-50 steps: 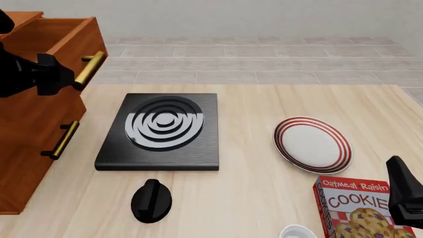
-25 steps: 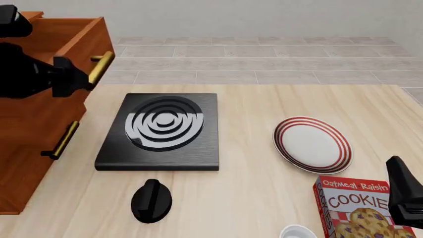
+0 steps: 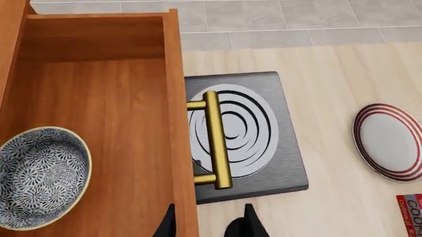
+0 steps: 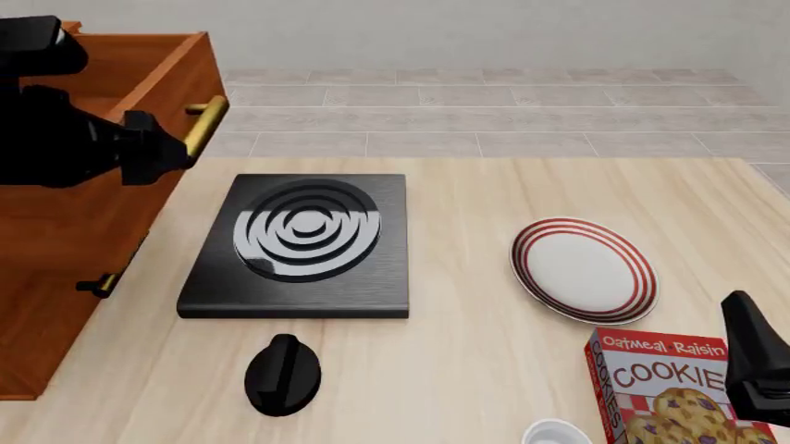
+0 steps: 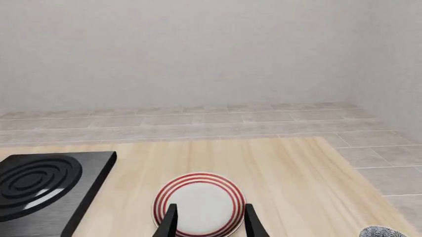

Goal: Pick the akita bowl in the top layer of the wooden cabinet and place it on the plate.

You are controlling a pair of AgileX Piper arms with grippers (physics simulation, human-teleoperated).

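The wooden cabinet (image 4: 62, 240) stands at the table's left. Its top layer (image 3: 99, 118) is pulled out, and its brass handle (image 3: 215, 140) hangs over the stove. The akita bowl (image 3: 41, 178), speckled with a pale rim, sits upright on the drawer floor. The front view hides it behind my left arm. My left gripper (image 3: 207, 224) (image 4: 166, 153) has the handle between its fingers. The plate (image 4: 583, 268) (image 5: 199, 203) lies bare at the table's right. My right gripper (image 5: 207, 222) (image 4: 756, 356) hovers open near the front right corner, looking at the plate.
A black square stove (image 4: 302, 242) with grey rings lies between cabinet and plate. A black knob-like piece (image 4: 283, 373) sits in front of it. A cookie box (image 4: 667, 384) and a white bowl (image 4: 556, 433) stand at the front right, beside my right arm.
The top drawer has slid further out towards the stove, and my left gripper has moved the same way with it. The right arm has stayed still.
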